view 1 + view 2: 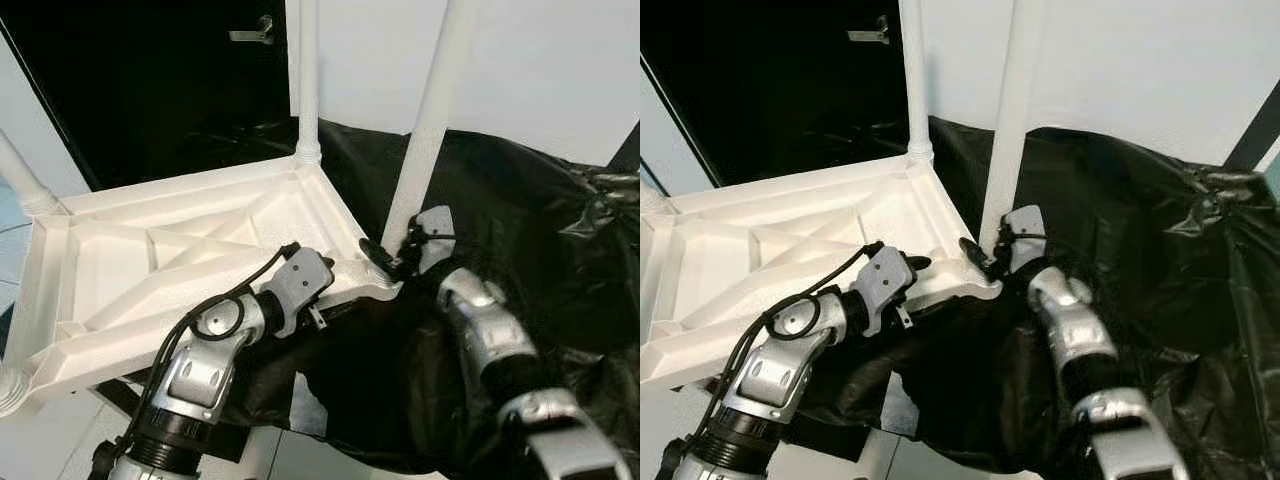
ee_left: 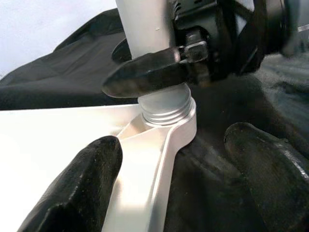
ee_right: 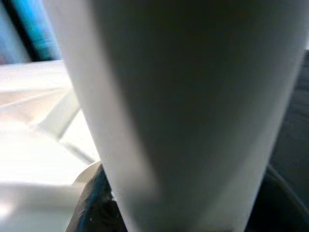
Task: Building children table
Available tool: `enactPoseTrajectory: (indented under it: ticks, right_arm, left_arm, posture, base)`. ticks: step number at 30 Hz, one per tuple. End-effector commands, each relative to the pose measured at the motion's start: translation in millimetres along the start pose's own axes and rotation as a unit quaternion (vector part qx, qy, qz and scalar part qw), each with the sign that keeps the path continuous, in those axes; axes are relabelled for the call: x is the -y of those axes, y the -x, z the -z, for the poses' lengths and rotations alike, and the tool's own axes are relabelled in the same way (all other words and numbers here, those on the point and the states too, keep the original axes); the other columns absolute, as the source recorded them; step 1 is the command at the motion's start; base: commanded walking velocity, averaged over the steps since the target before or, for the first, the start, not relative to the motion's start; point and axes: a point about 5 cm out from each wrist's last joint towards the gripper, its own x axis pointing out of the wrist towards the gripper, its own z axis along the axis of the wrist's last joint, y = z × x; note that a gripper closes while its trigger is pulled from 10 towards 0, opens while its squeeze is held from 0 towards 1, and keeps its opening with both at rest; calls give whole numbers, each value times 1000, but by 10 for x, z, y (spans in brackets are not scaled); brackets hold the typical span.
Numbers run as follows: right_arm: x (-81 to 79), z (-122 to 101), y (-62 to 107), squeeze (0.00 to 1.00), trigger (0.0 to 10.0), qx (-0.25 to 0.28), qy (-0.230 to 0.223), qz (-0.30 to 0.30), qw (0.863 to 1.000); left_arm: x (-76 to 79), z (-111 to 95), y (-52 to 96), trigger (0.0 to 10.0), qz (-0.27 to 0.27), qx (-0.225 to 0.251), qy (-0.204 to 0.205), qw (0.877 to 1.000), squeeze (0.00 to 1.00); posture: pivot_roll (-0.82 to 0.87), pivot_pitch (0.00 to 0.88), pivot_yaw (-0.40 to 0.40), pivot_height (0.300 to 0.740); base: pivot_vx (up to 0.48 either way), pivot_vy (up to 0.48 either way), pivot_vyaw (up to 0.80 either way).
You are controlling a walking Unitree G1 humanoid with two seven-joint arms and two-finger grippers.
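We noted the tabletop (image 1: 190, 260) lay upside down on black sheeting (image 1: 520, 240). Right hand (image 1: 398, 256) gripped the near-corner leg (image 1: 425, 130), ribbed collar showing; left hand (image 2: 183, 179) open beside that corner. Far leg (image 1: 308, 80) seated.

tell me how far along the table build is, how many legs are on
Upside-down tabletop rests on black sheeting. The far leg stands seated in its corner. In hand: right gripper holds the near-corner leg, ribbed collar showing; left gripper braces that corner. The far-left corner has its leg too; the near-left one shows a leg collar, cropped.
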Motion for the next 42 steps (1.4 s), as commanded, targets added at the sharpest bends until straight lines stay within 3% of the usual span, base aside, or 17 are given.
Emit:
enactPoseTrajectory:
  ticks: [1, 7, 16, 17, 18, 19, 24, 25, 30, 31, 35, 39, 42]
  right_arm:
    - [-25, 155, 70, 0, 10000, -45, -3, 42, 998]
    - [-226, 123, 107, 0, 10000, -44, -30, 140, 989]
    - [-181, 21, 179, 0, 10000, -24, -33, 139, 990]
    - [-157, 3, 193, 925, 10000, -17, -37, 136, 990]
    - [-157, 3, 193, 925, 10000, -17, -37, 136, 990]
    - [-98, -46, 221, 1000, 10000, 1, -38, 117, 992]
    - [-36, -88, 259, 1000, 10000, 13, -33, 94, 995]
    - [65, -107, 325, 1000, 10000, 17, -26, 45, 999]
    - [166, -103, 382, 1000, 10000, 8, -17, -22, 1000]
    - [180, -101, 387, 0, 10000, 4, -15, -31, 999]
    - [202, -77, 347, 0, 10000, -7, -11, -88, 996]
    - [205, -63, 317, 0, 10000, -11, 3, -106, 994]
    - [212, -16, 174, 0, 10000, -25, 19, -139, 990]
  left_arm:
    - [-51, -19, 7, 10000, -66, 4, -7, 998, 0]
    - [-16, -46, -57, 10000, -58, 12, -5, 998, 0]
    - [23, -30, -102, 10000, -48, 14, 1, 999, 0]
    - [22, -34, -110, 10000, -47, 14, 1, 999, 0]
    - [22, -34, -110, 10000, -47, 14, 1, 999, 0]
    - [17, -41, -120, 10000, -46, 16, 0, 999, 0]
    - [15, -44, -121, 10000, -45, 16, -1, 999, 0]
    - [2, -55, -117, 10000, -43, 17, -4, 999, 0]
    - [-37, -74, -100, 10000, -45, 20, -7, 999, 0]
    - [-43, -77, -97, 10000, -46, 20, -8, 999, 0]
    - [-47, -83, -74, 10000, -44, 23, -9, 999, 0]
    - [-47, -84, -69, 10000, -43, 24, -8, 999, 0]
    - [-47, -98, -66, 10000, -39, 27, -7, 999, 0]
  posture:
    - [76, 0, -76, 740]
    - [52, 0, -77, 740]
    - [14, 0, -59, 740]
    - [12, 0, -57, 740]
    - [12, 0, -57, 740]
    - [8, 0, -54, 740]
    - [4, 0, -52, 740]
    - [5, 0, -56, 740]
    - [8, 0, -53, 740]
    - [8, 0, -53, 740]
    - [14, 0, -50, 740]
    - [17, 0, -47, 740]
    - [23, 0, -42, 740]
  base:
    - [0, 0, 0]
    - [0, 0, 0]
    - [0, 0, 0]
    - [0, 0, 0]
    - [0, 0, 0]
    - [0, 0, 0]
    - [0, 0, 0]
    - [0, 0, 0]
    - [0, 0, 0]
    - [0, 0, 0]
    - [0, 0, 0]
    - [0, 0, 0]
    - [0, 0, 0]
